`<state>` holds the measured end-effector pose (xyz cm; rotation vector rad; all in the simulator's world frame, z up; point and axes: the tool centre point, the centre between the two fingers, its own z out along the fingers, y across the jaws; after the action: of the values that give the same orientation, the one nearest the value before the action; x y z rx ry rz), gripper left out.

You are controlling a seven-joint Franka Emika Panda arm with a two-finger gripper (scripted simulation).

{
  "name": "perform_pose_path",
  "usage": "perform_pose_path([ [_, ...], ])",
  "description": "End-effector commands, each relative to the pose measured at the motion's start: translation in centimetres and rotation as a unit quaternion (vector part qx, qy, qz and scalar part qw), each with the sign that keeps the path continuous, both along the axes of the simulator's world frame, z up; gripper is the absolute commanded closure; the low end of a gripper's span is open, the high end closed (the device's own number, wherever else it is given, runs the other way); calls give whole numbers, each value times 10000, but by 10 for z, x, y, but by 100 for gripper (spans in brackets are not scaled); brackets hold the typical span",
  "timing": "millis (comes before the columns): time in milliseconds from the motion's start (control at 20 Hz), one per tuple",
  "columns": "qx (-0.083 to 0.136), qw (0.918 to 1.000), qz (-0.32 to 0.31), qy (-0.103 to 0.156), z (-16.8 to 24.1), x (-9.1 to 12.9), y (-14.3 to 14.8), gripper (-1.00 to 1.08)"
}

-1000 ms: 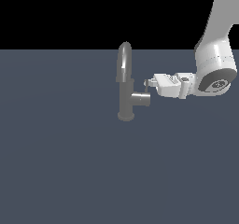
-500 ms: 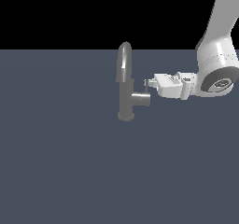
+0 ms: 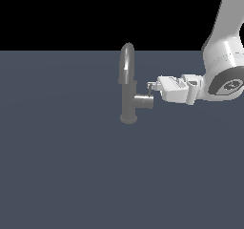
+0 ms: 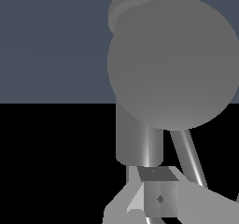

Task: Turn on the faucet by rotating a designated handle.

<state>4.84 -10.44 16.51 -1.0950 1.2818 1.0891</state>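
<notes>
Beside the faucet [image 3: 127, 94] stub, the gripper [image 3: 151, 86] has barely moved; jaws' state unclear.

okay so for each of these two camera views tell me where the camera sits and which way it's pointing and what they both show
Exterior view: off the arm, looking down at an angle on the faucet; the white arm reaches in from the exterior view's right, gripper just above the side stub.
Wrist view: on the wrist, looking along the gripper straight at the stub's round end; only the fingertips show, with the thin handle beside them.
Shared: the faucet and the gripper's tip.
</notes>
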Motion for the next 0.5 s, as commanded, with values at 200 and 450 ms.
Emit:
perform_pose_path([
  [200, 5, 10000, 13, -14, 2, -10, 2, 108],
  [450, 10, 10000, 19, -11, -7, -27, 4, 108],
])
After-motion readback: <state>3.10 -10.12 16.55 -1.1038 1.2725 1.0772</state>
